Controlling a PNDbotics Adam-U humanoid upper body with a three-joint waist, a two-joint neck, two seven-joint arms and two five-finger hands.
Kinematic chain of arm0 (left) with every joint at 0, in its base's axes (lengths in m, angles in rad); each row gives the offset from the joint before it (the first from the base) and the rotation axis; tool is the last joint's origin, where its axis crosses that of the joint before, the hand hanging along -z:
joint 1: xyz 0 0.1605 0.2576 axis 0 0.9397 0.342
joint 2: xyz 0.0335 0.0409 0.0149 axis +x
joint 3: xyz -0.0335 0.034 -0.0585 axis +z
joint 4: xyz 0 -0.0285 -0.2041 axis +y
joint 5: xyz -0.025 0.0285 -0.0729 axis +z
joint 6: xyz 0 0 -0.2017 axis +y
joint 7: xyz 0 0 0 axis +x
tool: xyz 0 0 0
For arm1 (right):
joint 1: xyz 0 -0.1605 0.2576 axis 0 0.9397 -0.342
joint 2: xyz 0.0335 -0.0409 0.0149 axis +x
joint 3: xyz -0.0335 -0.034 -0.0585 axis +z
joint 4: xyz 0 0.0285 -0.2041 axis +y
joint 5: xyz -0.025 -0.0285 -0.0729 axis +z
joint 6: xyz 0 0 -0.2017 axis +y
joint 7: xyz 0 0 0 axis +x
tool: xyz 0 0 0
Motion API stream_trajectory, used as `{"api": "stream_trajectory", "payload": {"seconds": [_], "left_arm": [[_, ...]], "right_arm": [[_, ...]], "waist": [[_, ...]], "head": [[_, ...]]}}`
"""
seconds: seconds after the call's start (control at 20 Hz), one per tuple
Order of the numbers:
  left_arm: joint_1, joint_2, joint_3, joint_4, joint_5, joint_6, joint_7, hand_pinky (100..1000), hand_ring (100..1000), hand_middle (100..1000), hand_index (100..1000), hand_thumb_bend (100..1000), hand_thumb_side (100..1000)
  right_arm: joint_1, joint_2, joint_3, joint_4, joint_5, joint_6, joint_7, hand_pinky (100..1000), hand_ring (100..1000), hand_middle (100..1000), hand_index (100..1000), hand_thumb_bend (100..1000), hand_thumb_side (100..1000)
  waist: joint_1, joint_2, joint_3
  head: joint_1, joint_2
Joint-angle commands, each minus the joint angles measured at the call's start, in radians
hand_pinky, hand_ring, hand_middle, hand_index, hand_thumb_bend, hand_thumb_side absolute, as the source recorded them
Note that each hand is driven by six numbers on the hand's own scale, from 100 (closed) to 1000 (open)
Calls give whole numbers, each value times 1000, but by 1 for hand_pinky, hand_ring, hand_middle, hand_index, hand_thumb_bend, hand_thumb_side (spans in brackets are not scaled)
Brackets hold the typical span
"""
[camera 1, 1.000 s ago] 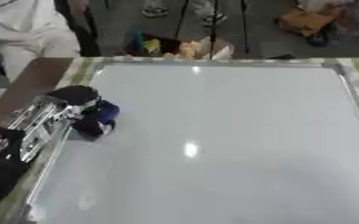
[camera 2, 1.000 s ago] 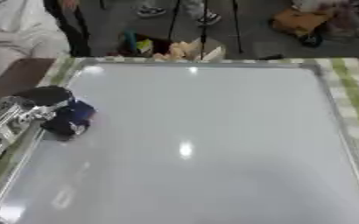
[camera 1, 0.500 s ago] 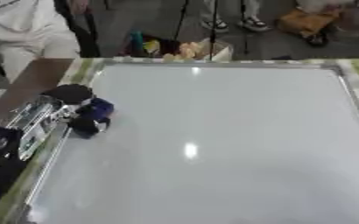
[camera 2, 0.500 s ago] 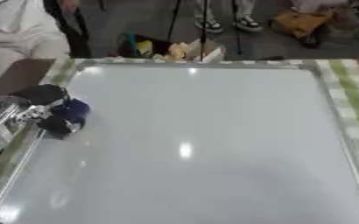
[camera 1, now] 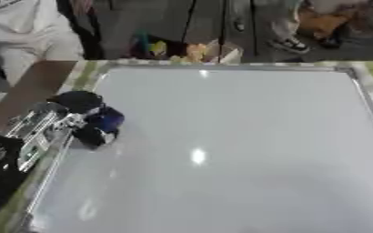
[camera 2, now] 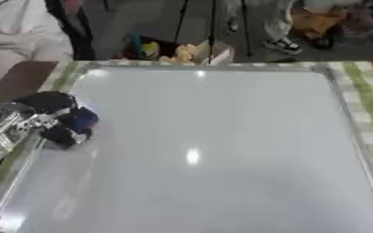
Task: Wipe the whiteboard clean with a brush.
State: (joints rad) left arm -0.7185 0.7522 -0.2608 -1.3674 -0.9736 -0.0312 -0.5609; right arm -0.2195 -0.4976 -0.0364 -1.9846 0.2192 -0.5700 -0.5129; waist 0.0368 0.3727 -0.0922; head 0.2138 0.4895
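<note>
Where the left arm enters the left eye view, the left hand [camera 1: 66, 120] curls round a blue brush [camera 1: 103, 122] pressed on the whiteboard [camera 1: 229, 145] at its left edge. Right eye view: brush just inside that edge, toward the board's far left corner; checked cloth [camera 2: 369, 104] right of board.

Your left arm [camera 1: 14, 145] comes in from the lower left edge, black with silver joints, reaching up and to the right. Your left hand [camera 1: 66, 119] sits at its end with fingers [camera 1: 94, 135] curled closed around something blue.
</note>
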Motion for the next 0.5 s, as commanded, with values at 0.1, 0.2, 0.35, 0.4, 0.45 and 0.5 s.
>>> {"api": "stream_trajectory", "payload": {"seconds": [0.1, 0.2, 0.35, 0.4, 0.45, 0.5], "left_arm": [[-2, 27, -18, -38, 17, -18, -28, 396, 508, 344, 444, 100, 593], [-3, 26, -30, -52, 25, -36, -39, 397, 509, 344, 445, 100, 597], [-11, 22, -41, -68, 30, -58, -63, 398, 510, 345, 445, 100, 597], [-15, 19, -46, -69, 29, -64, -69, 399, 511, 345, 445, 100, 597], [-17, 17, -51, -68, 27, -70, -76, 400, 511, 346, 446, 100, 597], [-19, 15, -55, -66, 24, -75, -80, 400, 512, 346, 446, 100, 597]], "right_arm": [[-5, -16, -9, -15, 8, 3, -3, 809, 756, 552, 817, 100, 938], [-5, -16, -9, -15, 7, 3, -3, 809, 756, 551, 817, 100, 936], [-6, -16, -9, -15, 6, 6, -2, 809, 756, 551, 817, 100, 936], [-6, -16, -8, -15, 6, 6, -1, 809, 756, 551, 818, 100, 936], [-6, -16, -8, -15, 5, 6, 0, 809, 756, 551, 817, 100, 936], [-6, -16, -9, -15, 5, 6, 0, 809, 756, 552, 817, 100, 935]], "waist": [[-1, -16, -3], [0, -16, -4], [2, -16, -4], [2, -16, -5], [2, -17, -6], [1, -17, -7]], "head": [[2, -12], [3, -11], [4, -12], [5, -13], [6, -13], [7, -13]]}}
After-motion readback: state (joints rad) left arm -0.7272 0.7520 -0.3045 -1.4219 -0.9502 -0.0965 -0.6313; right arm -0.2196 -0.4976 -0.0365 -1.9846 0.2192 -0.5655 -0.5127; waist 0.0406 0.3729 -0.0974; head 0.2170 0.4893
